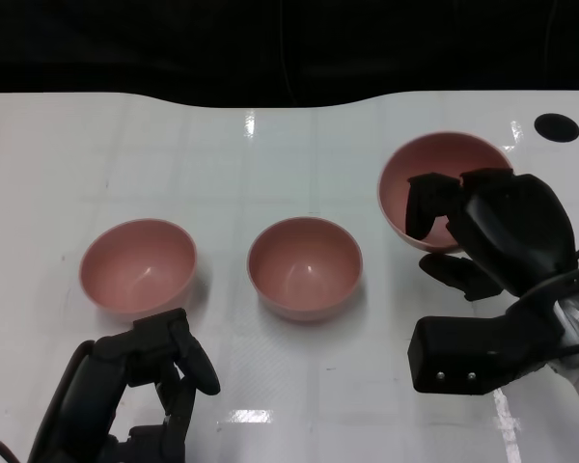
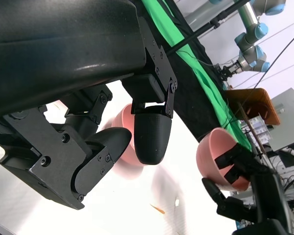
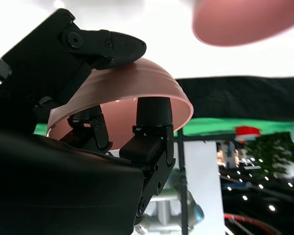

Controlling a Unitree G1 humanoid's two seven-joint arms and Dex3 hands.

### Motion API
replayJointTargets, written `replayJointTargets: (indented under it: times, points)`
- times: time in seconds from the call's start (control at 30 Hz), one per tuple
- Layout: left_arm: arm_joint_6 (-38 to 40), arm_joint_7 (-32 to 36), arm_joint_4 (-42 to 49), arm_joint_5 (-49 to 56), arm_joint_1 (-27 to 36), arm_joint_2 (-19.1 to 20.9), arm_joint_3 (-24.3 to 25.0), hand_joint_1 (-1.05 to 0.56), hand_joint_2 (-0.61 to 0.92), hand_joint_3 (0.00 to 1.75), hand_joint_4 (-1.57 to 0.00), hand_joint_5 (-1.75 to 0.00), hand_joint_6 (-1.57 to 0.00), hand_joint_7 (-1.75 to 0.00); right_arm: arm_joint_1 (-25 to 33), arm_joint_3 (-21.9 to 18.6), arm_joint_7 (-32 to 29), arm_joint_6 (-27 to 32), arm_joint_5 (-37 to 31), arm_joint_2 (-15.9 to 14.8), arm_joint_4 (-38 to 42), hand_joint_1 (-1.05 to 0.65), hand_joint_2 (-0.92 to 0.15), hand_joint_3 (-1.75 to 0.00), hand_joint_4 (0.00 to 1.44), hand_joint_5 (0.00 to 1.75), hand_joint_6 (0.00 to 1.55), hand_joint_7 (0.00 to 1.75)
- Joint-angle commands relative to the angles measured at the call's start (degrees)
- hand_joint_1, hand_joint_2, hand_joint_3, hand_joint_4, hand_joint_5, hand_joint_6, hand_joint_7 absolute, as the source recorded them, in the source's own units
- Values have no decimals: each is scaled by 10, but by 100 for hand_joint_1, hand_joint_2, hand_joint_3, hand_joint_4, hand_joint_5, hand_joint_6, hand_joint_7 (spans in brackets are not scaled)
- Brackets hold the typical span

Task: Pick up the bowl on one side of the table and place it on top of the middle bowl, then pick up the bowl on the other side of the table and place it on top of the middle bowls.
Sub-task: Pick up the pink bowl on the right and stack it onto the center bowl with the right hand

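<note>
Three pink bowls show in the head view. The left bowl (image 1: 138, 265) and the middle bowl (image 1: 305, 267) stand upright on the white table (image 1: 270, 154). My right hand (image 1: 492, 231) grips the right bowl (image 1: 444, 169) by its near rim, with fingers inside and outside the wall, and the bowl is tilted and raised. The right wrist view shows the same bowl (image 3: 137, 88) pinched between fingertips (image 3: 154, 112), with another pink bowl (image 3: 245, 22) beyond it. My left hand (image 1: 140, 376) hovers near the front edge, short of the left bowl, fingers closed and holding nothing.
A black round hole (image 1: 557, 125) sits at the table's far right corner, and the table's wavy back edge meets a black backdrop. In the left wrist view a green cloth (image 2: 186, 44) and a grey robot arm (image 2: 250, 34) stand beyond the table.
</note>
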Motion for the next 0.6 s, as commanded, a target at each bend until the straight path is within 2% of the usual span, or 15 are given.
replayJointTargets:
  times: [0.03,0.13,0.27,0.4,0.5,0.6]
  points:
    - [-7,5,3,4,-1,1,0,-9,32,147,-87,-174,-81,-152,5,-13,22,8,18,11,-30,-21,-34,-127,99,175,75,175]
    - [-10,6,6,5,-1,0,0,-9,32,147,-88,-174,-81,-152,6,-16,39,10,36,26,-49,-19,-32,-131,100,175,74,175]
    - [-11,6,7,5,-1,-1,0,-9,32,147,-88,-174,-82,-151,8,-19,47,12,37,29,-54,-19,-32,-133,100,175,74,175]
    - [-20,11,11,14,-3,-1,0,-9,32,148,-88,-175,-81,-152,-1,-11,72,-20,80,62,-66,-19,-29,-139,102,175,75,174]
    - [-14,11,7,16,-2,-4,0,-10,32,148,-88,-175,-81,-153,-6,-6,84,-34,92,79,-62,-18,-24,-141,102,175,77,173]
    - [-10,9,3,14,0,-6,0,-10,32,148,-88,-175,-81,-153,-9,0,93,-35,90,93,-58,-19,-23,-142,102,175,76,174]
